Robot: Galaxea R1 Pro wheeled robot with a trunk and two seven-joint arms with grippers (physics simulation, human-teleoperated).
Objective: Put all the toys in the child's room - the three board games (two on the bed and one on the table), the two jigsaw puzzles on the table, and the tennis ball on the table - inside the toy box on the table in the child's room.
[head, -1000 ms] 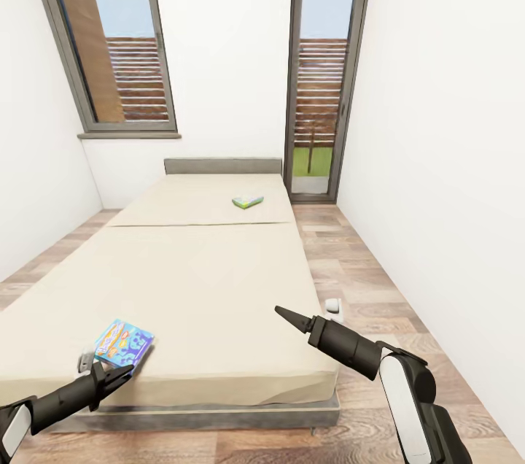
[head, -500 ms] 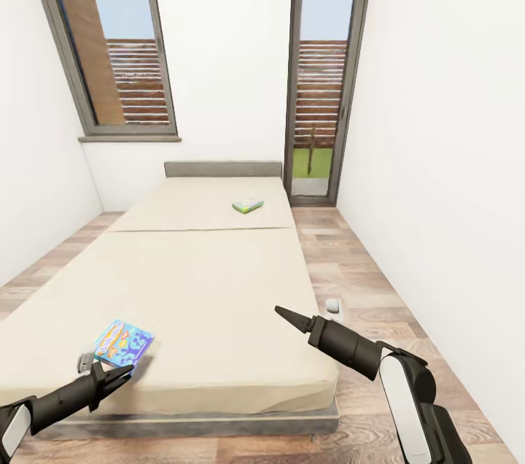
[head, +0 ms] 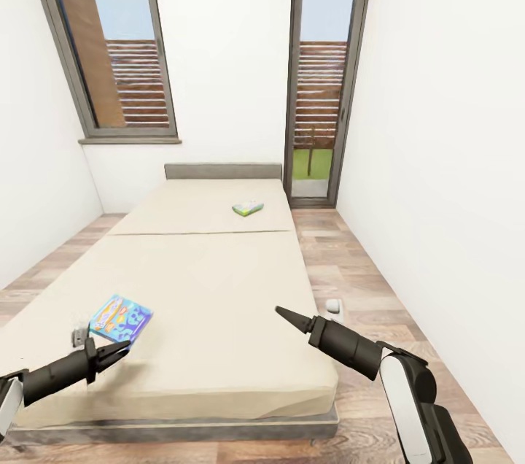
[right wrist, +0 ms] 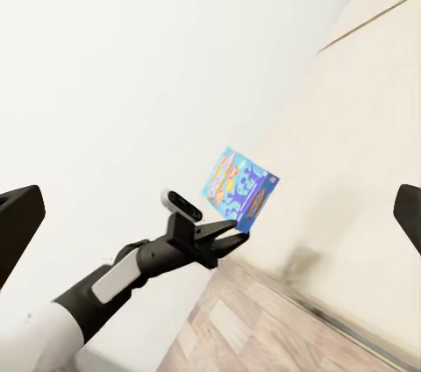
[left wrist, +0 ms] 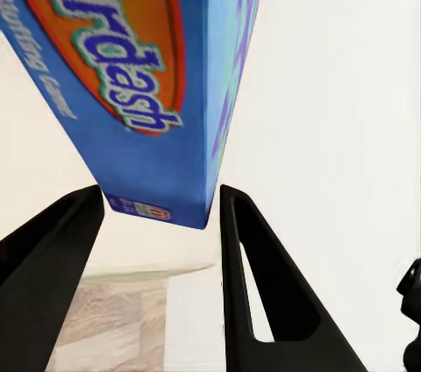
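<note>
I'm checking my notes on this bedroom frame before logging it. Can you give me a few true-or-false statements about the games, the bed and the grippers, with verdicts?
1. A blue board game lies on the bed near its foot. False: the left gripper holds it up above the bed.
2. The left gripper is clamped on that blue game. True: its fingers are closed on the game's corner.
3. A second board game lies near the headboard. True.
4. The right gripper holds a tennis ball. False: it holds nothing.

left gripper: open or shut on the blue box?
Shut. The left gripper's fingers grip the blue board game between them.
</note>
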